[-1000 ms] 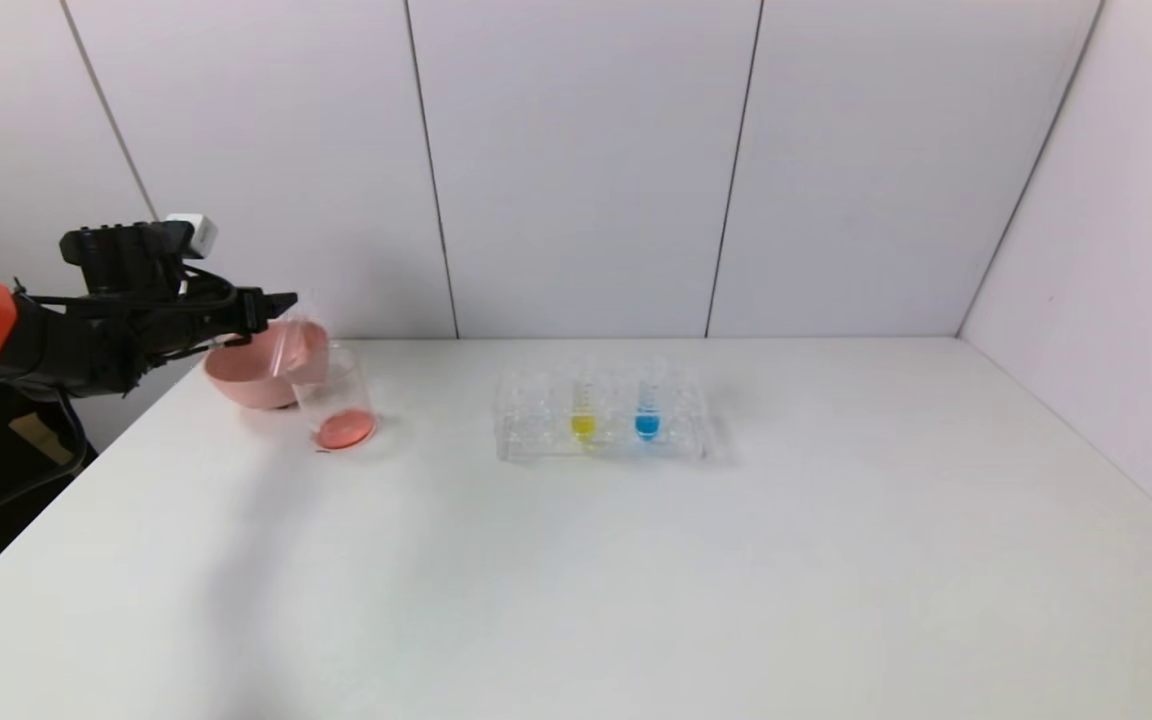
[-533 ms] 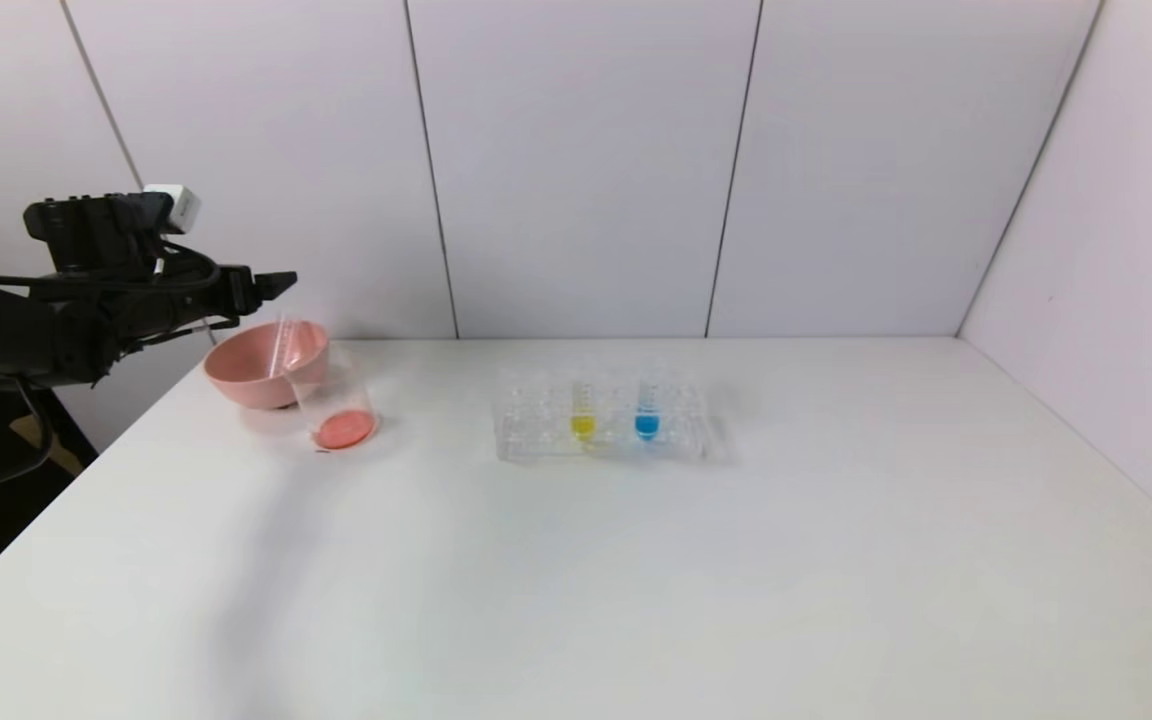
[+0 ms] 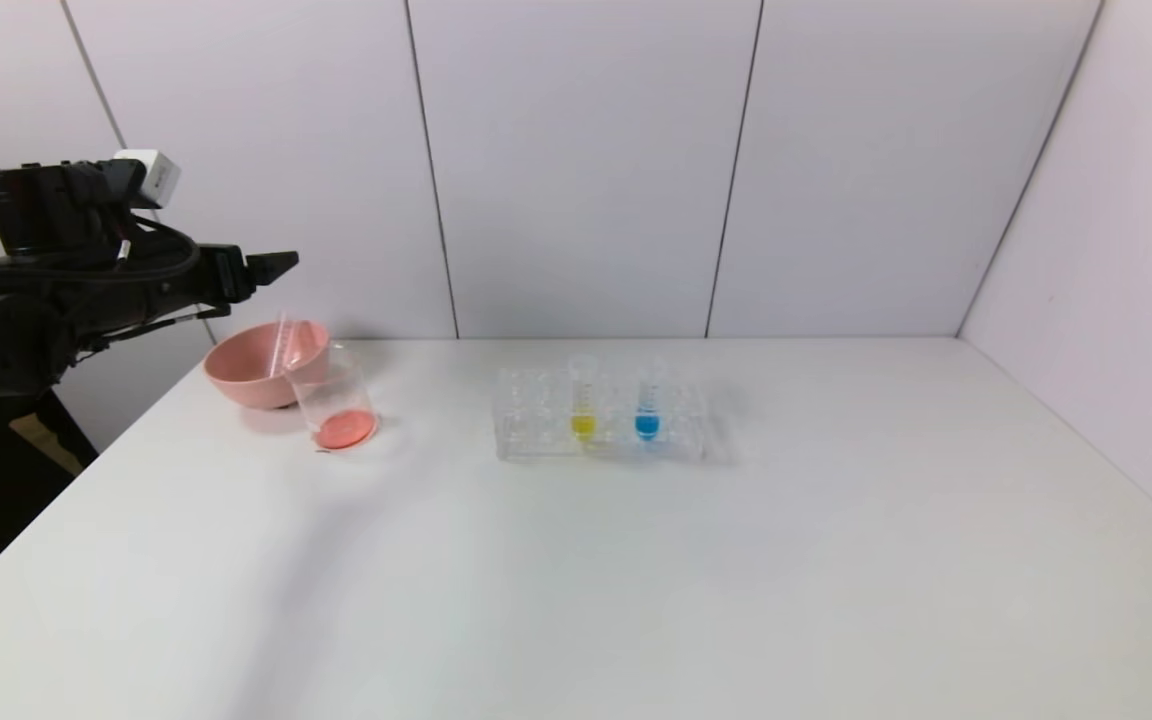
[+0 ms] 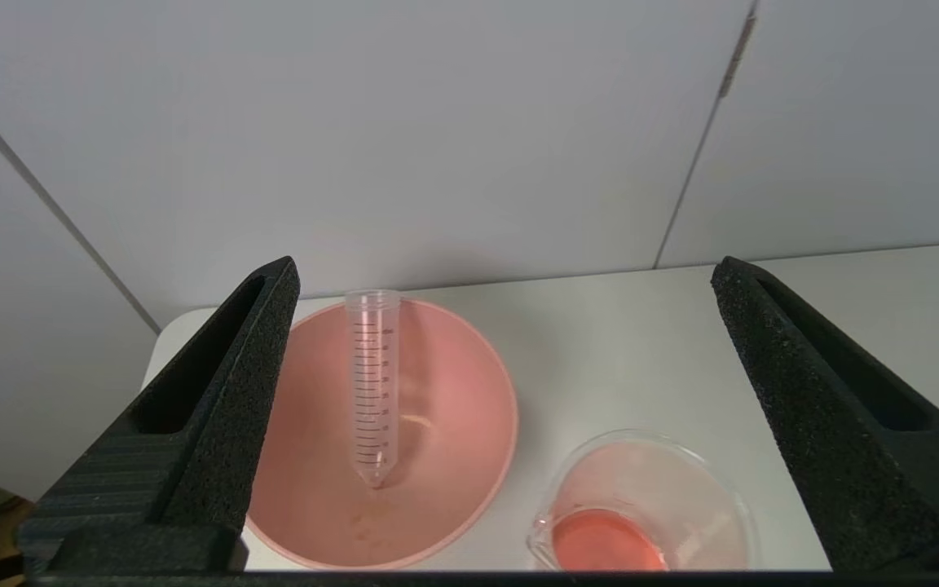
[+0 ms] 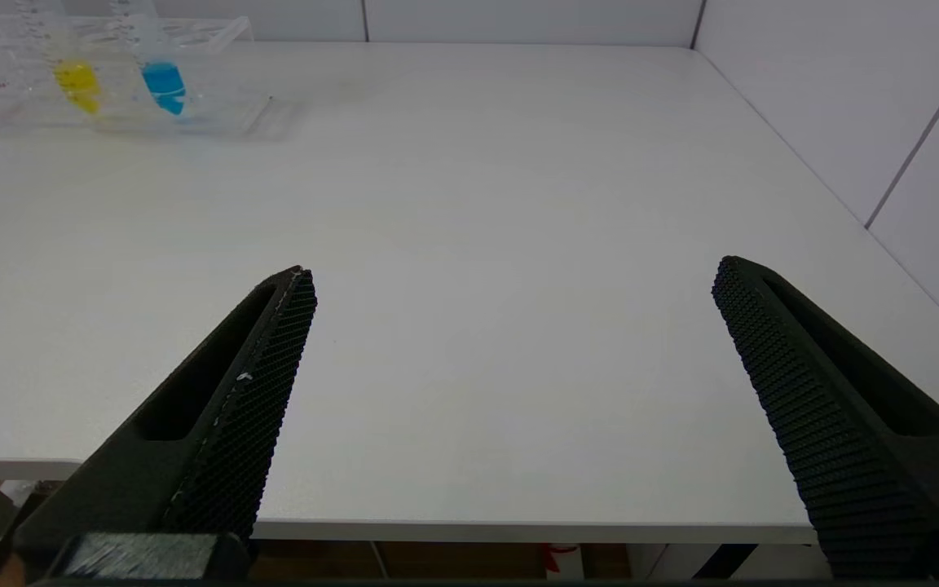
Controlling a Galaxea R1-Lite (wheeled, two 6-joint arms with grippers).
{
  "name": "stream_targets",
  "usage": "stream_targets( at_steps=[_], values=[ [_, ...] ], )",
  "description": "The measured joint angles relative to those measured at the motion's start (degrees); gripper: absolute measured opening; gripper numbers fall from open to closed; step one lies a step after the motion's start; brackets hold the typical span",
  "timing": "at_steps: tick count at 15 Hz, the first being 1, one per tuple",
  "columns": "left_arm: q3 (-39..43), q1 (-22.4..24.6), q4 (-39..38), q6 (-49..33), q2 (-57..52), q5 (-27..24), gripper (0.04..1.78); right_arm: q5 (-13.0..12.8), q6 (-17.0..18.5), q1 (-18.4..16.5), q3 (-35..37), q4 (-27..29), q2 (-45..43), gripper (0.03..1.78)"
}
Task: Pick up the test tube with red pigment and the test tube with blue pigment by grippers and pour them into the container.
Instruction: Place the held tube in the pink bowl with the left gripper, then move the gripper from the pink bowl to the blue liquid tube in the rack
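Note:
My left gripper [image 3: 281, 262] [image 4: 502, 269] hangs open and empty above the pink bowl [image 3: 241, 375] [image 4: 457, 408] at the table's far left. A clear graduated test tube [image 3: 283, 340] [image 4: 372, 383], with no liquid in it, leans tip-down inside that bowl. The container [image 3: 336, 400] [image 4: 649, 505] stands just beside the bowl with red-orange liquid at its bottom. The test tube with blue pigment [image 3: 647, 405] [image 5: 161, 77] stands upright in the clear rack [image 3: 536, 425] at mid-table. My right gripper [image 5: 514, 269] is open and empty, low at the table's near edge.
A tube with yellow liquid [image 3: 583, 405] [image 5: 77, 81] stands in the rack, to the left of the blue one. White wall panels close the table's back and right sides. The table's left edge runs close to the bowl.
The left gripper opened, let go of the clear tube, which now leans in the pink bowl, then rose and drew back to the left. The rack and container have not moved.

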Motion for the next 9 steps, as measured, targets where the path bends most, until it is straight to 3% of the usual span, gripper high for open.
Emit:
stream_targets(
  at_steps=[9],
  values=[
    [19.3,-8.7,-6.0,0.3,-16.2,0.2,1.76,0.0,0.0,0.0,0.0,0.0,0.0,1.77]
  ],
)
